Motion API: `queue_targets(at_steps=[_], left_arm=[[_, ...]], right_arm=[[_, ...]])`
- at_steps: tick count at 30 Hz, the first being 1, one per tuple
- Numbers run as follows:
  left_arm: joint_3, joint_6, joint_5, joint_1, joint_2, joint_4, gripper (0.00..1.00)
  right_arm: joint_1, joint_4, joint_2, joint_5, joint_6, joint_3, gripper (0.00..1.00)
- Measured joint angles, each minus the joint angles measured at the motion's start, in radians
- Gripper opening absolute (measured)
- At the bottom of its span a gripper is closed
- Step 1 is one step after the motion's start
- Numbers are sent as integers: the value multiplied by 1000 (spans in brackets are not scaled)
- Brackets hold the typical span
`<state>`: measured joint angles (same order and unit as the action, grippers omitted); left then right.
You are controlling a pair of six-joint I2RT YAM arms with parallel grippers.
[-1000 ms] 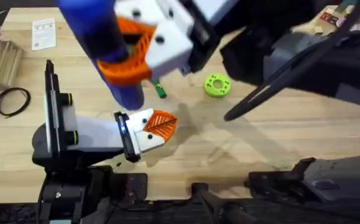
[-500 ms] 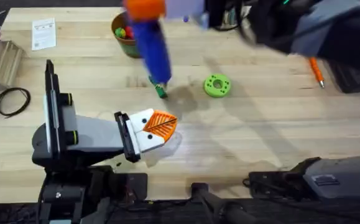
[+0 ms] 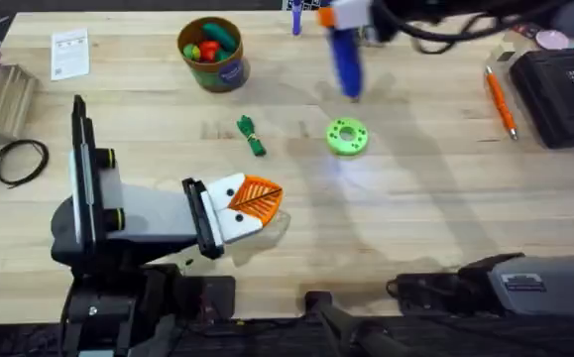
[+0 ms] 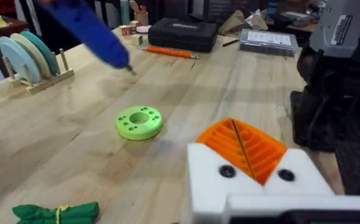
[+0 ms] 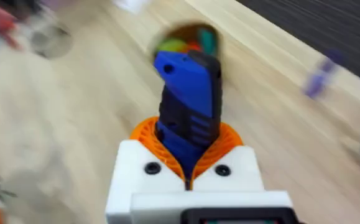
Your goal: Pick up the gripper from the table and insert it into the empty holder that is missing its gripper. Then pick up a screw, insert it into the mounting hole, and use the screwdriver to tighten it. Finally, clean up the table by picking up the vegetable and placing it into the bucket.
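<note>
The right claw (image 5: 189, 171) is clenched on the screwdriver (image 3: 347, 59) — the wrist view has the blue body standing up between its orange pads, and overhead the arm is stretched far out across the table (image 3: 415, 198), carrying the tool above the wood near the far edge, tip pointing down toward the lime-green disc (image 3: 347, 137). From the left wrist view the screwdriver (image 4: 89, 34) hangs tilted in the air beyond that disc (image 4: 138, 121), clear of it.

The left arm lies low and folded at the near left, its claw (image 3: 252, 203) pointing toward the middle of the table; orange ribbed pads sit pressed together between the white fingers (image 4: 254, 180), so it is closed with nothing in it.

The vegetable (image 3: 251, 135) rests on the table left of the disc, between the left claw and the bucket (image 3: 211, 52) — the bucket stands upright near the far edge with colourful toy vegetables inside. In the left wrist view the vegetable (image 4: 55, 213) lies flat, near the claw.
</note>
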<state>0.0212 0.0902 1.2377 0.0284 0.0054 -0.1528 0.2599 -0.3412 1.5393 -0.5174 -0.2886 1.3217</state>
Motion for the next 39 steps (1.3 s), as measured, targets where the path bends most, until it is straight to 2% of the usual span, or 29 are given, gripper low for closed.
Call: queue_targets(at_steps=[6, 9, 12, 17, 22, 29, 34, 35, 36, 39], left_arm=[[0, 0, 0, 0, 0, 0, 5], [0, 0, 0, 0, 0, 0, 5], [0, 0, 0, 0, 0, 0, 5], [0, 0, 0, 0, 0, 0, 5], [0, 0, 0, 0, 0, 0, 5], [0, 0, 0, 0, 0, 0, 5], [0, 0, 0, 0, 0, 0, 5], [0, 0, 0, 0, 0, 0, 5], [0, 0, 0, 0, 0, 0, 5], [0, 0, 0, 0, 0, 0, 5]], right_arm=[[-108, -278, -66, 202, -401, 29, 19], [-143, -407, -58, 282, -602, 31, 19], [-174, -479, -29, 350, -725, 31, 19], [-202, -581, 58, 460, -854, 31, 19], [-202, -544, 169, 548, -926, 31, 19], [-202, -521, 290, 578, -972, 31, 19], [-202, -517, 330, 581, -976, 31, 21], [-202, -518, 332, 581, -976, 31, 41], [-202, -518, 332, 581, -976, 31, 133], [-202, -517, 332, 586, -977, 32, 563]])
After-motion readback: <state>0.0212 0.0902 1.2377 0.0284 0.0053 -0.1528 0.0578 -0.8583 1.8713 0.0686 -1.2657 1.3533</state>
